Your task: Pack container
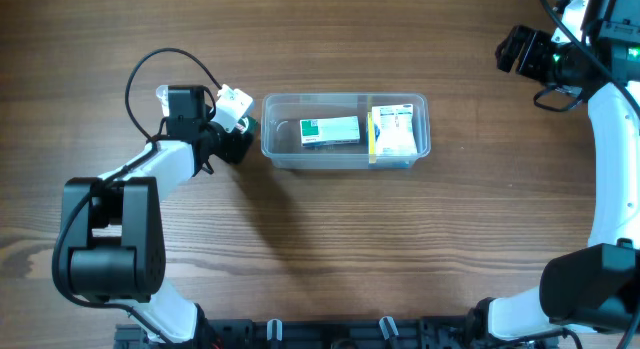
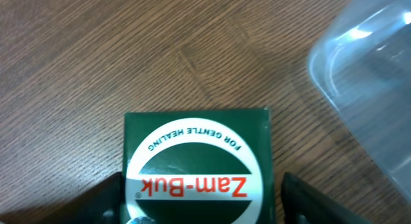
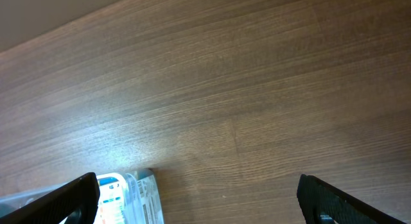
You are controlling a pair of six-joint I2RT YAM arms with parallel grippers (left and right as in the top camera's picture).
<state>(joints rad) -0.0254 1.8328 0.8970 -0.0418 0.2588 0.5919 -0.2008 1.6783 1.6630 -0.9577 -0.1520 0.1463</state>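
The clear plastic container [image 1: 283, 155] stands mid-table. It holds a green-and-white box [image 1: 330, 131] lying flat and white boxes [image 1: 393, 131] on edge at its right end. My left gripper [image 1: 236, 146] is just left of the container, open, with a finger on each side of a dark green Zam-Buk box [image 2: 196, 166]. The left finger is at the box's side and a narrow gap of wood shows at the right finger. The container's corner shows in the left wrist view [image 2: 372, 76]. My right gripper [image 1: 515, 49] is open and empty at the far right.
The wooden table top [image 1: 330, 249] carries nothing else in view but a clear and white item partly hidden behind the left gripper. The right wrist view shows the container's end with the white boxes [image 3: 131, 195] at its lower left. The left arm's black cable [image 1: 150, 64] loops above the table.
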